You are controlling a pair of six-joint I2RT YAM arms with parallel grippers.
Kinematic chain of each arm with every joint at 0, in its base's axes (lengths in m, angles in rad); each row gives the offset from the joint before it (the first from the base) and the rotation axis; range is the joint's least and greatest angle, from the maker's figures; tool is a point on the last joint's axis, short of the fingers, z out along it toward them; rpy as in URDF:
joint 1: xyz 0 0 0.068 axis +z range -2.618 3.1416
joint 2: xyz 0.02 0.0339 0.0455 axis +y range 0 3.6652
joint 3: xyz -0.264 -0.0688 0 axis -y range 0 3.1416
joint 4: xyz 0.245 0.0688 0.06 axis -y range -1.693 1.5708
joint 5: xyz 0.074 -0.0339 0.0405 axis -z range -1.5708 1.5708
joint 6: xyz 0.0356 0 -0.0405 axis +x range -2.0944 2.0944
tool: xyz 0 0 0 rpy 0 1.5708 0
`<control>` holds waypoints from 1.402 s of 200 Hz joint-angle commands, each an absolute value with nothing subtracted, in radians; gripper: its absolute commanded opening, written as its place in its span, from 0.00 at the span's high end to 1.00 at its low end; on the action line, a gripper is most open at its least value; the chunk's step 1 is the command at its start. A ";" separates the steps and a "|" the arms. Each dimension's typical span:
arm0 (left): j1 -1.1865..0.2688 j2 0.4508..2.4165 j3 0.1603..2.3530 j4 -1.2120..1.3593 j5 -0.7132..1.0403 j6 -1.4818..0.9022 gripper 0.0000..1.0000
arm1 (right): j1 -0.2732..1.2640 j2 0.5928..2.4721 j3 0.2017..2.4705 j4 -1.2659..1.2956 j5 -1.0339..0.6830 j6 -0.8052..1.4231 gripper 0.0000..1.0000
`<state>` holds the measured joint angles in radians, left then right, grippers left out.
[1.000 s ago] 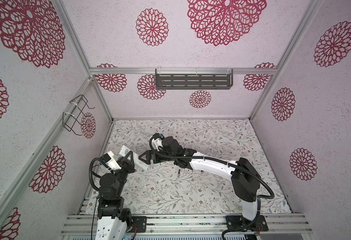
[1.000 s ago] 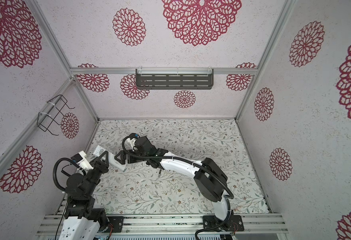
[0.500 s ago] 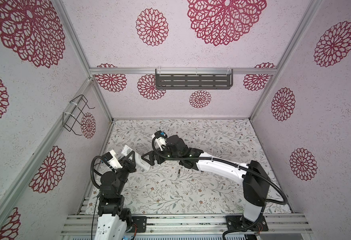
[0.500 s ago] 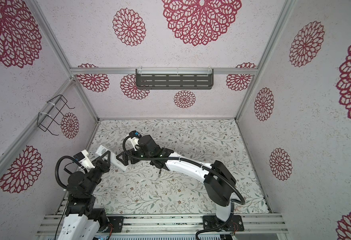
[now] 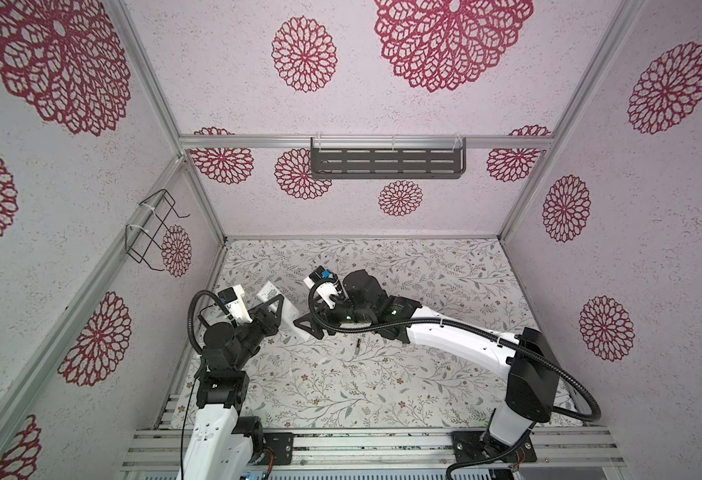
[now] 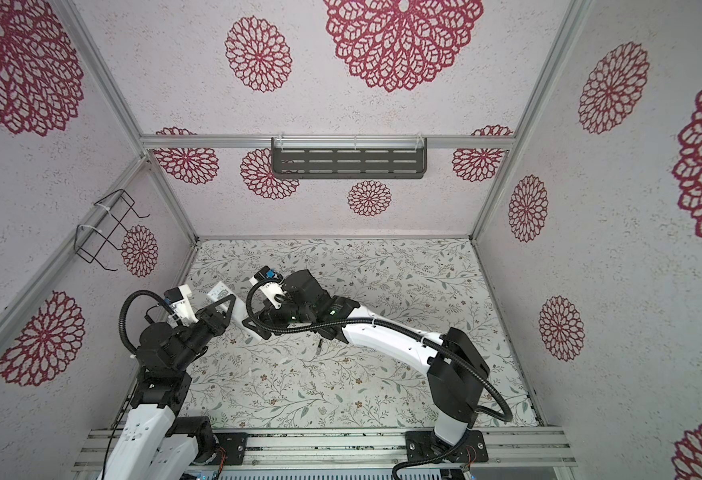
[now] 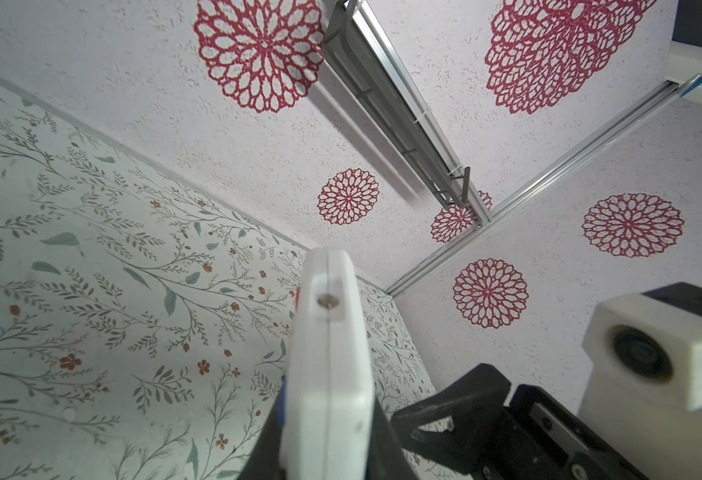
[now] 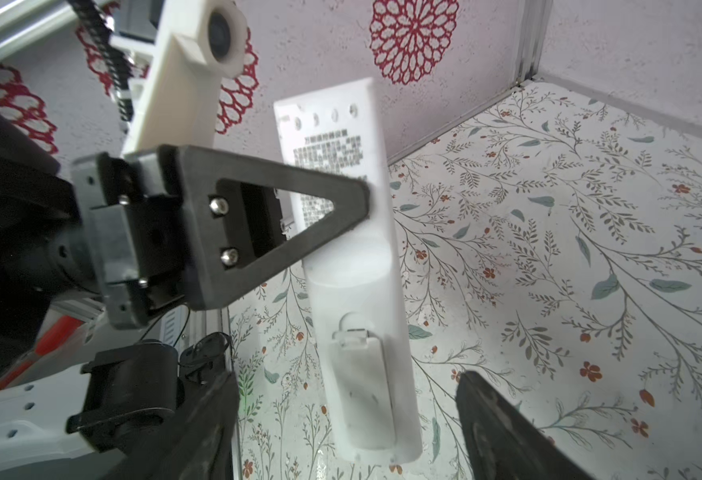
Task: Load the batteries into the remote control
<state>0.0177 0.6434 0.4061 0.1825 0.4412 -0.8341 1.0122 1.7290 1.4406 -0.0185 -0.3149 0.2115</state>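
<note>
Since a second before, the right arm's elbow had swung out, farther from the remote control (image 8: 353, 257), while the right gripper (image 5: 305, 327) stayed at that remote's lower end. Its jaws stood apart, one finger on each side of the remote's latched compartment end, neither touching it in the right wrist view. The left gripper (image 5: 278, 302) was clamped on the remote's middle, at the lower edge of its printed label, holding it tilted and lifted off the floral mat (image 5: 424, 374). One battery (image 5: 358, 342) lay on the mat, beyond the right gripper from the remote and well apart from it.
</note>
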 commanded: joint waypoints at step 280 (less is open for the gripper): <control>0.032 0.668 0.421 0.262 0.526 -0.874 0.89 | 1.080 1.785 1.557 -0.132 -0.122 0.115 0.61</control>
<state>0.0292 0.6750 0.4072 0.2119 0.5056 -0.8635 1.0763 1.7950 1.5242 -0.1356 -0.1459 0.1272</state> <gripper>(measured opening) 0.215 0.406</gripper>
